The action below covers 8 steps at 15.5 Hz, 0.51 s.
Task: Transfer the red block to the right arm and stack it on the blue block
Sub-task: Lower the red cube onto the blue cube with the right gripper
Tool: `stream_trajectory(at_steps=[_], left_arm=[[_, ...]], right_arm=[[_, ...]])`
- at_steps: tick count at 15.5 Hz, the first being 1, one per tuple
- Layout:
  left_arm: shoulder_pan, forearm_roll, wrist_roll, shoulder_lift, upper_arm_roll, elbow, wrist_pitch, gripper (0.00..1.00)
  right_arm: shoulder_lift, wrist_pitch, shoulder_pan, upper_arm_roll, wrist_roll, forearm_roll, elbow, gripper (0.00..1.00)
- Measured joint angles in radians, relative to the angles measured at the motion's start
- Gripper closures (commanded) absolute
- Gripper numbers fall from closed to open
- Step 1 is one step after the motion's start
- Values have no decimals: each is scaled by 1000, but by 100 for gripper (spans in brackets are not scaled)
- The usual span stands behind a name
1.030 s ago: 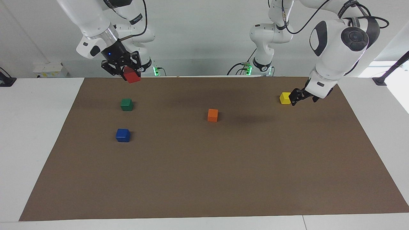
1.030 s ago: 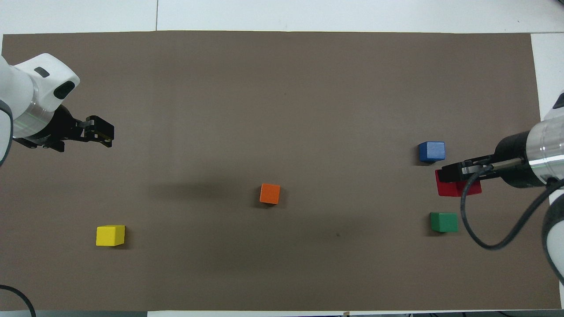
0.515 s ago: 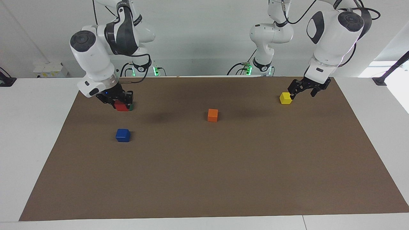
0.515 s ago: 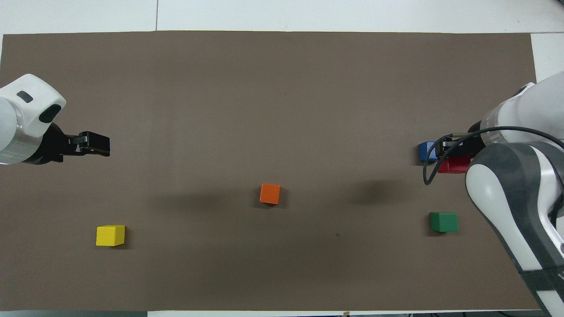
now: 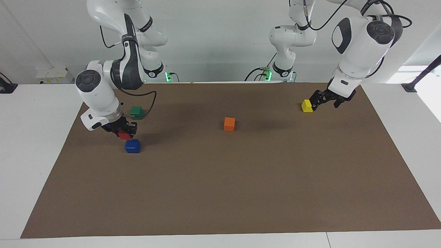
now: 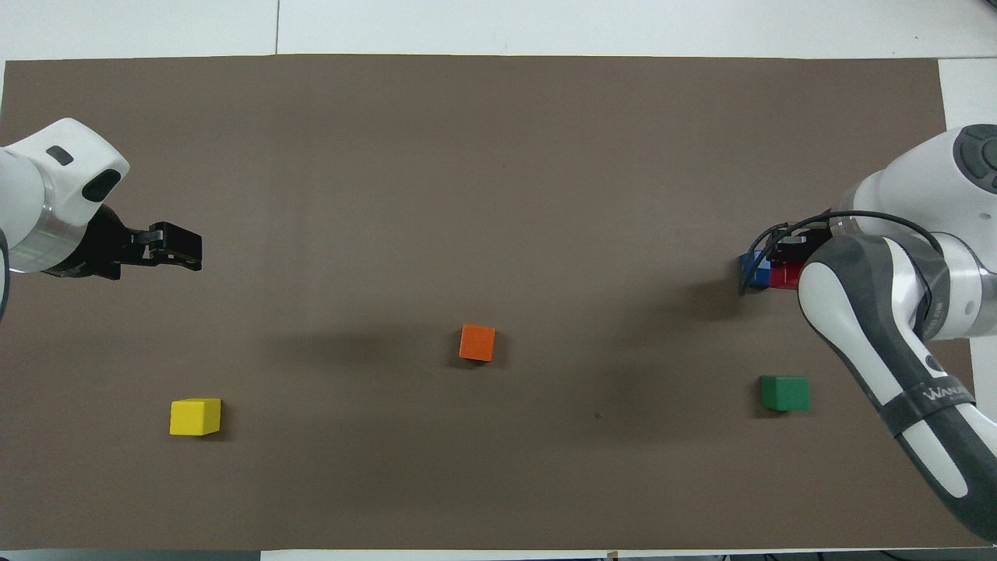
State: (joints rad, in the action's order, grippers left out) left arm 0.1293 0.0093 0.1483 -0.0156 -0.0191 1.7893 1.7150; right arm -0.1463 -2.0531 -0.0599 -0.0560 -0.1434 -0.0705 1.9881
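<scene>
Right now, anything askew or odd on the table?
Nothing stands out. The red block is held in the right gripper just above the blue block, not yet stacked. Green, orange and yellow cubes sit flat; the left gripper waits over the mat.

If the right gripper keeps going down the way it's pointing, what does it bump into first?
Probably the blue block. The right gripper points down, holding the red block just above it and slightly off-centre, so the red block would likely touch first.

Robotics lab: two white robot arms (image 5: 103,93) mounted at a white tabletop (image 5: 41,144) covered by a brown mat (image 5: 241,179), plain white wall, cabling, green status lights at the arm bases (image 5: 167,76), small coloured test cubes (image 5: 229,124).
</scene>
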Motion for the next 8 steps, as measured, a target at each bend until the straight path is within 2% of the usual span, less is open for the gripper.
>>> stream_trajectory(at_steps=[8], left_arm=[[0, -1, 0, 0, 5, -58, -5, 0]], right_arm=[[-57, -89, 1, -1, -11, 0, 6, 100]])
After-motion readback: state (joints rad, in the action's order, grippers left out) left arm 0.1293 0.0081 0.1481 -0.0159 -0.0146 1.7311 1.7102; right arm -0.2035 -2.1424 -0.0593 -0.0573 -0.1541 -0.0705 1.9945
